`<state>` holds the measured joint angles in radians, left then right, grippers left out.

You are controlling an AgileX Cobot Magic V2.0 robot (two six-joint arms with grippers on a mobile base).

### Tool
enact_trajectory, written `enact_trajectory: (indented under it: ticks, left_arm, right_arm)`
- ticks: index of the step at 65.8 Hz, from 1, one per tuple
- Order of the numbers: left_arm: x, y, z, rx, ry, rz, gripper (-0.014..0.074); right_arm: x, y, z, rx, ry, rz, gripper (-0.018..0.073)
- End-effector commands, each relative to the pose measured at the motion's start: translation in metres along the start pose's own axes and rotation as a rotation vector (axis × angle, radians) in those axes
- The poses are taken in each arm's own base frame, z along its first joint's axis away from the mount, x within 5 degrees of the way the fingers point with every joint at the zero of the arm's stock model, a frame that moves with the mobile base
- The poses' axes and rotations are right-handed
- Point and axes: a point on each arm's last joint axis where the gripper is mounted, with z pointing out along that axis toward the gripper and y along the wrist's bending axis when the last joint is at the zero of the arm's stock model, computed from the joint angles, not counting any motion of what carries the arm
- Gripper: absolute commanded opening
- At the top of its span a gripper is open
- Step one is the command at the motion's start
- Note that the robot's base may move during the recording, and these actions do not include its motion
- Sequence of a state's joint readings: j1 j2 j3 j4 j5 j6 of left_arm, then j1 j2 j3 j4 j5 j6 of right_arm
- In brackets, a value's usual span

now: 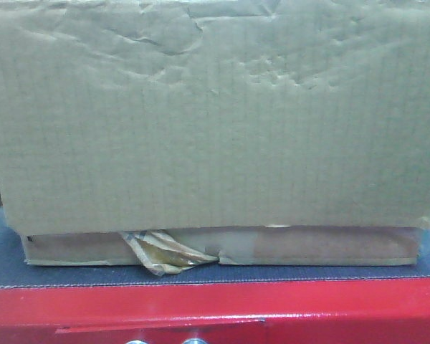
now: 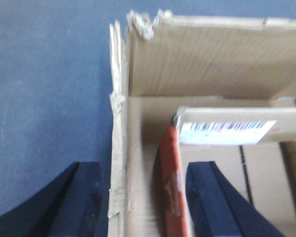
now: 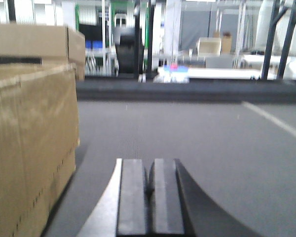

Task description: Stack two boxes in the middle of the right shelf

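box (image 1: 215, 122) sits on the surface (image 1: 215, 308), close to its red front edge, on the dark grey mat (image 1: 72, 276). it fills the front view. second box (image 3: 34, 42) shows in the right wrist view, behind the first and toward the far edge, not yet stacked. shelf isn't clearly in any view.

left claw (image 2: 145, 173) is wide, straddling the box's side wall (image 2: 117, 148): one finger outside over the mat, the other inside the open top. nothing is pinched yet. right claw (image 3: 150, 165) is closed, pads together on nothing, low over the mat just beside the box's other side.

step in hand, as i read it: get a grip on the first box for the lift. advice: push the left claw deeper before closing, as the wall edge is frayed and would likely tear. the right claw probably needs to open and take the opposite wall so the load lifts level.

materials: brown corrugated cardboard, soft, dented and creased up top, ragged at the corner. glossy tan tape (image 1: 165, 254) is peeling and crumpled along the lower front. inside are a small carton (image 2: 227, 132) with a white barcode label and an orange item (image 2: 173, 187), so expect extra weight. the mat is matte and finely textured, the red edge smooth and shiny.
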<state>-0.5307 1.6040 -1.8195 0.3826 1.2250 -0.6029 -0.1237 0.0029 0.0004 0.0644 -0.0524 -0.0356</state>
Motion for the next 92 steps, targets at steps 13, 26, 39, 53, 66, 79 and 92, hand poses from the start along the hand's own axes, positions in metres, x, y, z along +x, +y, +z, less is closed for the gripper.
enact_trajectory:
  ticks: [13, 26, 39, 53, 66, 79, 92]
  left_arm:
    - [0.013, 0.019, 0.031, -0.002, 0.141, -0.014, 0.0298]
    - [0.023, 0.019, 0.043, -0.006, 0.195, 0.023, 0.0298]
    - [0.026, 0.014, 0.061, -0.015, 0.238, 0.054, 0.0298]
    - [0.031, 0.009, 0.082, -0.031, 0.285, 0.064, 0.0298]
    - [0.031, 0.008, 0.083, -0.030, 0.288, 0.064, 0.0298]
    - [0.031, 0.010, 0.083, -0.033, 0.288, 0.060, 0.0298]
    - [0.030, 0.013, 0.084, -0.020, 0.301, 0.034, 0.0298]
  right_arm:
    - [-0.032, 0.002, -0.003, -0.008, -0.009, -0.002, -0.0162]
    - [-0.096, 0.006, -0.011, -0.029, 0.163, -0.001, -0.0162]
    - [-0.125, 0.008, 0.007, -0.039, 0.374, 0.000, -0.0162]
    - [-0.134, 0.011, 0.013, -0.060, 0.339, 0.047, -0.0162]
    - [-0.155, 0.013, 0.032, -0.059, 0.528, 0.084, -0.0147]
    - [-0.190, 0.016, 0.087, -0.058, 0.746, 0.101, -0.0139]
    - [-0.199, 0.021, 0.148, -0.051, 0.951, 0.121, -0.0139]
